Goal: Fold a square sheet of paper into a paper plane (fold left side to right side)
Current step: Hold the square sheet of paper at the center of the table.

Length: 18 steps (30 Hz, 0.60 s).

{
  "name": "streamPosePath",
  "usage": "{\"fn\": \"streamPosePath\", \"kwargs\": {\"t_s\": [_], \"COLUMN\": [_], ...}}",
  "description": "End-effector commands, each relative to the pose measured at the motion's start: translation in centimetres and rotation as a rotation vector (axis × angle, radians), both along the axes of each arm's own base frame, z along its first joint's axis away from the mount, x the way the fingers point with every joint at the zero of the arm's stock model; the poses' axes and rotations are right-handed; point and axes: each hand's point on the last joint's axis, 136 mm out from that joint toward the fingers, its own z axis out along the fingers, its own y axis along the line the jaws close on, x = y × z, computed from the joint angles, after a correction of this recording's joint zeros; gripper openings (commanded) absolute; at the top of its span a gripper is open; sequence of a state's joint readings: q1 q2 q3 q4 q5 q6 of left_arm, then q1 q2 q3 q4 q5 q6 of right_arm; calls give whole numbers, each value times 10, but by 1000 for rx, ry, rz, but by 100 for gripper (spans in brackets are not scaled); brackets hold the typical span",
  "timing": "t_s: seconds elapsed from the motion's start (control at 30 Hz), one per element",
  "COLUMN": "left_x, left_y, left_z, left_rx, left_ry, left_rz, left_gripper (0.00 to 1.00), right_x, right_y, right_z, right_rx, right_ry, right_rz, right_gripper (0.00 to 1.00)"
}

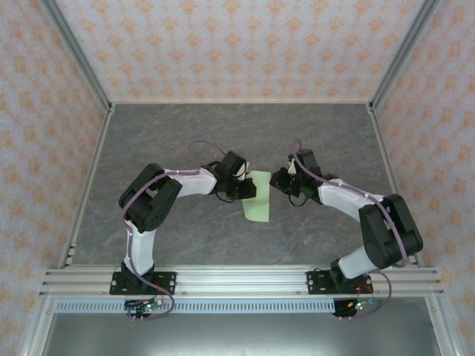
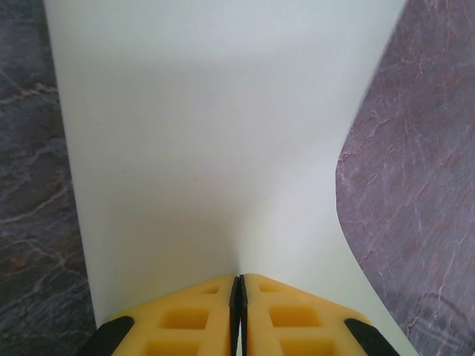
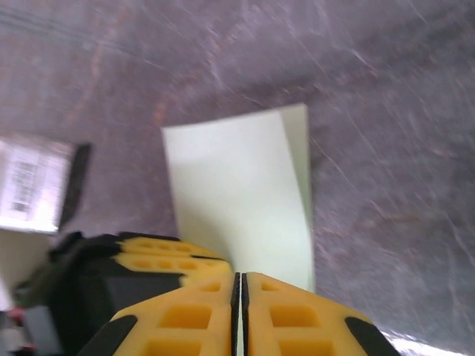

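The sheet of paper (image 1: 257, 199), folded over, is near the middle of the tabletop (image 1: 185, 245), its left edge pinched in the closed left gripper (image 2: 237, 282), while the right gripper (image 3: 237, 279), jaws pressed together, sits at its right edge, any hold unclear.

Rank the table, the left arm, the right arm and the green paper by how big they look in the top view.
1. table
2. left arm and right arm: they look about alike, so no ranking between them
3. green paper
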<state>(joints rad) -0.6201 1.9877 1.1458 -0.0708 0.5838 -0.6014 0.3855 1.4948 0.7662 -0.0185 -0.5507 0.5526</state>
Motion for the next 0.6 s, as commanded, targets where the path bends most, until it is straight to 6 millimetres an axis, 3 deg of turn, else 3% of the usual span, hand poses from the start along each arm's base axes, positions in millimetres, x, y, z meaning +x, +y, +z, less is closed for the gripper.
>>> {"fn": "streamPosePath", "kwargs": {"t_s": [0.0, 0.27, 0.57], "left_x": [-19, -20, -24], "left_y": [12, 10, 8], "left_z": [-22, -20, -14], "left_rx": [83, 87, 89], "left_ry": [59, 58, 42], "left_rz": [5, 0, -31], "left_gripper": [13, 13, 13], "right_x": [17, 37, 35], "right_y": [17, 41, 38], "right_z": [18, -15, -65], "right_rx": [62, 98, -24], "right_ry": [-40, 47, 166], "right_rz": [45, 61, 49], "right_gripper": [14, 14, 14]}}
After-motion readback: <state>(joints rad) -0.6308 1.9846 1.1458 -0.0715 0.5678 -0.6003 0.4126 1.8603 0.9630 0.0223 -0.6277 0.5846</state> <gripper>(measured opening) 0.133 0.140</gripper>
